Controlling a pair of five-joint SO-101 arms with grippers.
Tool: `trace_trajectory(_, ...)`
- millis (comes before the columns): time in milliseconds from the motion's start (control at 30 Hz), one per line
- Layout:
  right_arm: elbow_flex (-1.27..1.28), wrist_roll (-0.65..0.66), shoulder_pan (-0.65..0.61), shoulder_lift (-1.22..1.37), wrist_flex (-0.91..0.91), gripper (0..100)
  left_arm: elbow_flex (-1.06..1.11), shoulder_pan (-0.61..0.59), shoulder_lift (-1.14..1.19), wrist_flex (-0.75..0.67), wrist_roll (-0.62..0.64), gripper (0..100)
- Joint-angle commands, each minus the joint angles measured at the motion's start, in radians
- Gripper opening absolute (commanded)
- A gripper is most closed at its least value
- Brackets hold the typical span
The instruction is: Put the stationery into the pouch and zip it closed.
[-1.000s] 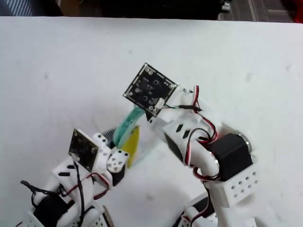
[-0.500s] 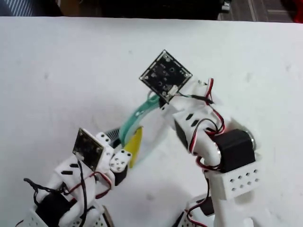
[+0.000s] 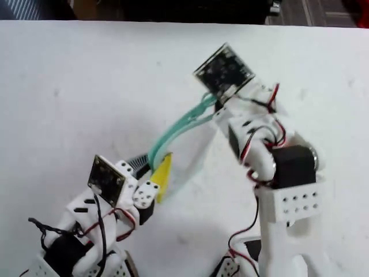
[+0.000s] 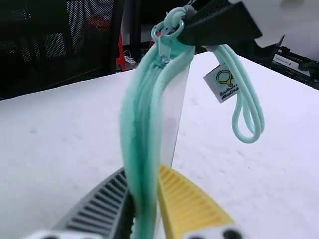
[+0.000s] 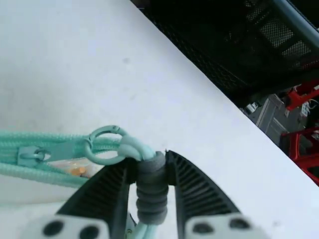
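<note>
The pouch (image 3: 173, 135), translucent with a mint-green zip along its upper edge, stretches in a shallow curve between the two claws above the white worktop (image 3: 69, 86). I cannot tell whether its lower edge touches the surface.

The left claw (image 4: 147, 209) is closed on the near end of the pouch. Its grey finger (image 4: 102, 204) is on one side of the zip band and its yellow finger (image 4: 187, 206) on the other, both pressing against the fabric.

The right claw (image 5: 149, 158) is at the far end, its two black ribbed fingers clamped tight on the grey-wrapped part of the cord (image 5: 149, 191). That cord runs through the pull ring (image 5: 104, 144). The ring links to the zip slider (image 5: 30, 154), which sits at the end of the pouch nearest the right claw.

In the left wrist view the rest of the cord hangs down as a mint loop beside the pouch. A small paper tag (image 4: 224, 84) is next to the loop.

Through the pouch wall, just under the zip, a small orange item (image 5: 75, 171) is visible. What it is cannot be made out.
</note>
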Motion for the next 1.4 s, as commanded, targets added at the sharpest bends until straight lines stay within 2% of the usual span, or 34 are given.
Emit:
trace_trajectory(0, 0.0, 0.02, 0.157, 0.085, -0.082, 1.6, -0.048, -0.041, -0.013, 0.018, -0.006, 2)
trace_trajectory(133, 0.002, 0.012, 0.223, 0.134, -0.177, 1.6, -0.046, -0.041, -0.013, 0.018, -0.006, 2)
trace_trajectory(233, 0.0, -0.017, 0.202, 0.136, -0.145, 1.6, -0.043, -0.041, -0.013, 0.012, -0.006, 2)
trace_trajectory(333, 0.003, -0.026, 0.113, 0.088, -0.068, 1.6, -0.043, -0.041, -0.013, 0.009, -0.006, 2)
trace_trajectory(467, 0.003, -0.028, -0.065, -0.048, 0.07, 1.6, -0.043, -0.041, -0.013, 0.009, -0.006, 2)
trace_trajectory(600, 0.006, -0.029, -0.203, -0.163, 0.147, 1.6, -0.043, -0.036, -0.013, -0.04, 0.0, 2)
trace_trajectory(733, 0.008, -0.041, -0.266, -0.17, 0.214, 1.6, -0.048, -0.035, -0.013, -0.038, 0.006, 7)
trace_trajectory(900, 0.005, -0.074, -0.369, -0.122, 0.246, 1.6, -0.049, -0.035, -0.013, -0.011, 0.198, 21)
trace_trajectory(1367, -0.017, -0.072, -0.544, -0.111, 0.298, 1.6, -0.058, -0.031, -0.013, -0.017, 0.166, 21)
